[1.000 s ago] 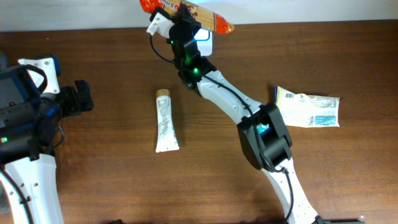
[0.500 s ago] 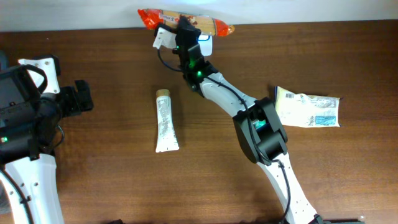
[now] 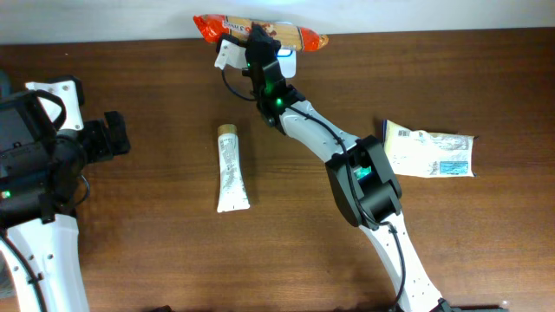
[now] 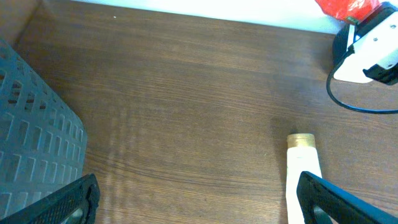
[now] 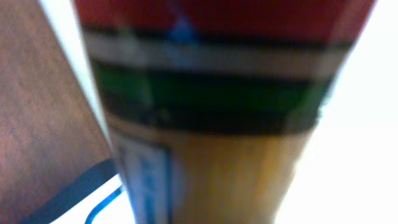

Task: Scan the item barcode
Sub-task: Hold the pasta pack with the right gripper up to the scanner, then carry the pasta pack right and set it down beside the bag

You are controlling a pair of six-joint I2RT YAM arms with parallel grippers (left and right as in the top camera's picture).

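On or above the wooden table (image 3: pixel 130 225) I see one snack packet (image 3: pixel 299 36), one white tube (image 3: pixel 231 169) with a tan cap, and one flat white pouch (image 3: pixel 431 149) with blue print. There are two arms.

The right arm reaches from the near edge diagonally across to the far edge of the table. Its claw, the right gripper (image 3: pixel 257 39), is clamped across the middle of the snack packet, which lies crosswise with its red end to the left and its orange end to the right. On the right wrist camera the packet fills the picture, blurred, in red, green and orange bands; I cannot make out a barcode.

The left arm sits at the left edge, the left gripper (image 3: pixel 111 136) pointing toward the tube with its jaws spread wide and nothing between them.

Something grey and perforated shows beside the left wrist camera; I cannot see what it is.

The pouch lies well apart, to the right.
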